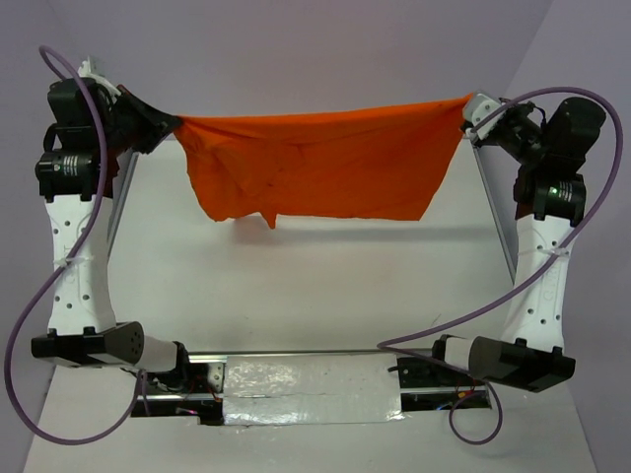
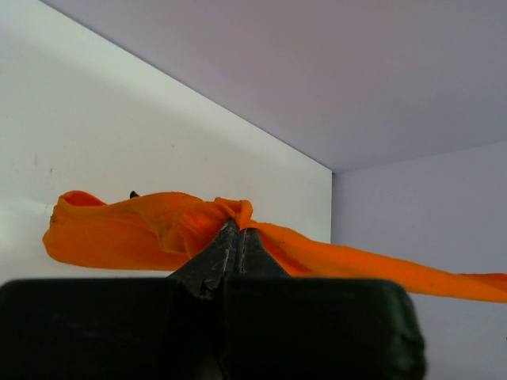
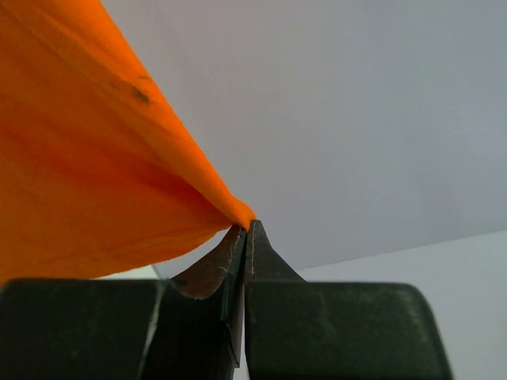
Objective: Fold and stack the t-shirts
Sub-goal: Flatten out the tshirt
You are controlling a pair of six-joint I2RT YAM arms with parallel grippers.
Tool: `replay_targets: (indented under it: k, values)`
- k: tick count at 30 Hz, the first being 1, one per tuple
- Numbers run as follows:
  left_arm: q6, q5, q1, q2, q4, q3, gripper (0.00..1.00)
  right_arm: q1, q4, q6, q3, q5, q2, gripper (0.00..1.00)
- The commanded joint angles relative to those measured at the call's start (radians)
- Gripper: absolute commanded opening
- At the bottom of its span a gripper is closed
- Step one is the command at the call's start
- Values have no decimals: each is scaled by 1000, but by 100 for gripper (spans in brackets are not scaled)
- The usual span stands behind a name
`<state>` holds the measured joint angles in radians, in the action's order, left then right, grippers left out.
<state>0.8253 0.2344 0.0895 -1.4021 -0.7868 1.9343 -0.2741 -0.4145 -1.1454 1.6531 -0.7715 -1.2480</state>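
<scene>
Left end effector (image 2: 240, 226) and right end effector (image 3: 247, 228) tight on t-shirt (image 1: 315, 168) corners; long axis left-to-right.

T-shirt (image 1: 315, 168) plain bright orange, table (image 1: 296, 296) white, cables (image 1: 449, 325) purple.

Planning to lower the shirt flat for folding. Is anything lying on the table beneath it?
Nothing visible. The plain bright orange fabric t-shirt hangs stretched between the left claw and right claw, both shut on it, and the white table below it shows nothing in the way.
</scene>
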Motion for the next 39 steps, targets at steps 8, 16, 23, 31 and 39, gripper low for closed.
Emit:
replay_targets:
  k: [8,16,23,31,39]
  values:
    - [86,105,33,69,179,-43,0,-20,261,159,-35,14,50,0]
    - [127,154,38,140,207,-80,0,-60,304,202,-21,-18,81,0]
    - [189,183,38,253,158,-106,0,-102,283,254,40,-77,125,0]
    - [233,163,38,311,9,-47,0,-106,187,251,91,-111,131,0]
    - [244,76,39,330,52,-268,0,-103,136,270,25,-91,49,0]
